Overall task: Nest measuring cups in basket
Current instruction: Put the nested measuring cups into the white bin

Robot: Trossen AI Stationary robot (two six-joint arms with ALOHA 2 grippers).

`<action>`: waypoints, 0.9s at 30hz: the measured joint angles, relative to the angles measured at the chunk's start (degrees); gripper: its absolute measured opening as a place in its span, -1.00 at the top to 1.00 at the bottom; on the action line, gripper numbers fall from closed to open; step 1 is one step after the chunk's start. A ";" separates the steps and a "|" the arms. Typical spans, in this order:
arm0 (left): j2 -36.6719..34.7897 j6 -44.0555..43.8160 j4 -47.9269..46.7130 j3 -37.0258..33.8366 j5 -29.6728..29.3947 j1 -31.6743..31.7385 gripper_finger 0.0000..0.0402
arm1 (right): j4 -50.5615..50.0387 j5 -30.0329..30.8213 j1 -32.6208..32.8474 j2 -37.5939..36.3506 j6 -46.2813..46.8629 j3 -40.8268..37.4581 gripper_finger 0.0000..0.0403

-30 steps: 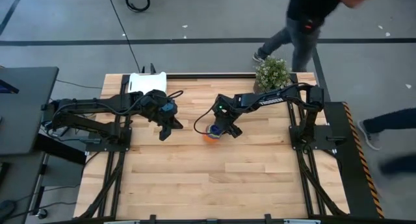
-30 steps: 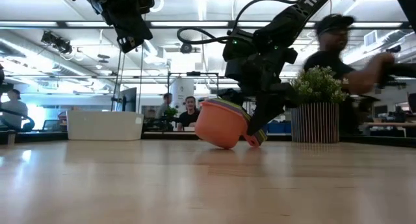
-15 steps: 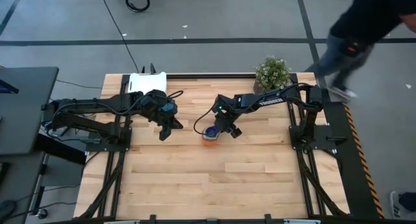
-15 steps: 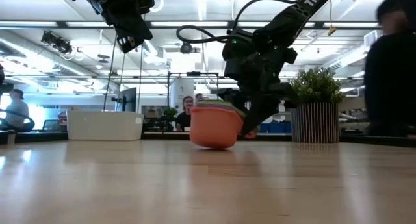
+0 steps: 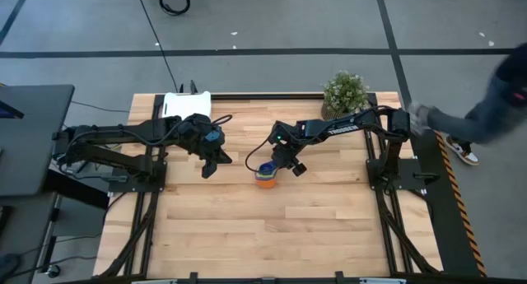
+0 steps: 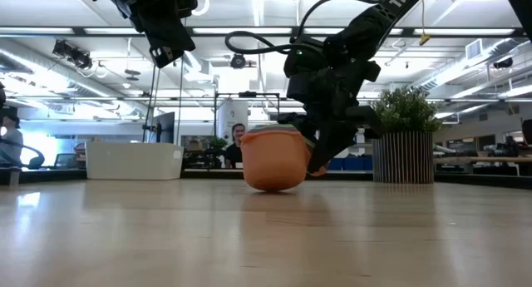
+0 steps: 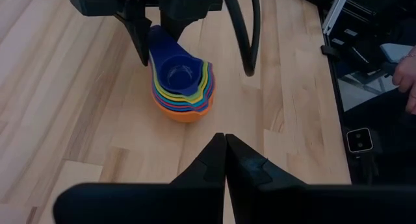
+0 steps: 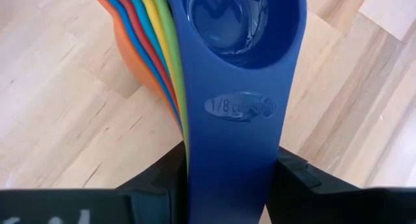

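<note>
Right arm: reaches from 3 o'clock to table centre, right gripper [image 5: 284, 163] low.
Left arm: waits at 9 o'clock; left gripper [image 7: 225, 149] pressed closed, holding nothing.
Basket [image 5: 186, 104]: 11 o'clock, contents not visible.
Measuring cups [image 5: 266, 174]: nested, centre, handles clamped by right fingers [image 8: 159, 178].

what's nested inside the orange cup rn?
Orange cup holds a nested stack: red, blue, yellow and green rims show, with the dark blue cup on top. Lower bowls are covered. Right hand grips the handles.
</note>
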 joint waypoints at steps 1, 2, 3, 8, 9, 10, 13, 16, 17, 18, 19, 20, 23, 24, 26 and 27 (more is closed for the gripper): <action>0.00 0.02 0.00 0.00 0.02 0.00 0.93 | 0.00 0.00 0.12 0.00 0.00 0.00 0.21; 0.00 0.02 0.00 0.00 0.00 0.00 0.93 | 0.01 0.00 0.21 0.00 0.00 0.00 0.21; 0.00 0.00 0.00 0.00 0.02 0.00 0.93 | 0.01 0.00 0.32 0.00 0.00 0.00 0.21; 0.00 0.00 0.00 0.00 0.00 0.00 0.93 | 0.02 0.44 0.77 0.00 -0.01 0.00 0.21; 0.00 0.00 0.00 0.00 0.00 0.00 0.93 | 0.02 0.84 0.78 0.00 -0.02 0.00 0.21; 0.00 0.02 -0.02 0.00 0.00 0.00 0.93 | 0.04 1.41 0.78 0.00 -0.02 -0.01 0.21; 0.00 0.00 0.00 0.00 0.02 0.00 0.93 | 0.07 1.97 0.76 0.00 -0.02 0.00 0.21; 0.00 -0.01 -0.02 0.00 0.02 0.00 0.93 | 0.07 1.97 0.76 0.00 -0.02 0.00 0.23; 0.00 0.00 -0.02 0.00 0.00 0.00 0.93 | 0.09 1.98 0.76 0.00 -0.02 0.00 0.24; 0.00 0.02 -0.02 0.00 0.02 0.00 0.93 | 0.09 1.99 0.76 0.00 -0.02 0.00 0.26; 0.00 0.02 -0.02 0.00 0.00 0.00 0.93 | 0.09 1.99 0.76 0.00 -0.02 0.00 0.27; 0.00 0.00 -0.02 0.00 0.00 0.00 0.93 | 0.11 1.99 0.76 0.00 -0.02 0.00 0.28; 0.00 0.02 -0.02 0.00 0.01 0.00 0.93 | 0.11 1.99 0.76 0.00 -0.02 -0.01 0.34; 0.00 0.01 -0.02 0.00 0.00 0.00 0.93 | 0.11 1.99 0.76 0.00 -0.02 -0.01 0.37; 0.00 -0.01 -0.02 0.00 0.01 0.00 0.93 | 0.15 1.99 0.76 0.00 -0.02 0.00 0.41; 0.00 0.02 -0.02 0.00 0.02 0.00 0.93 | 0.15 1.99 0.76 0.00 0.00 -0.02 0.44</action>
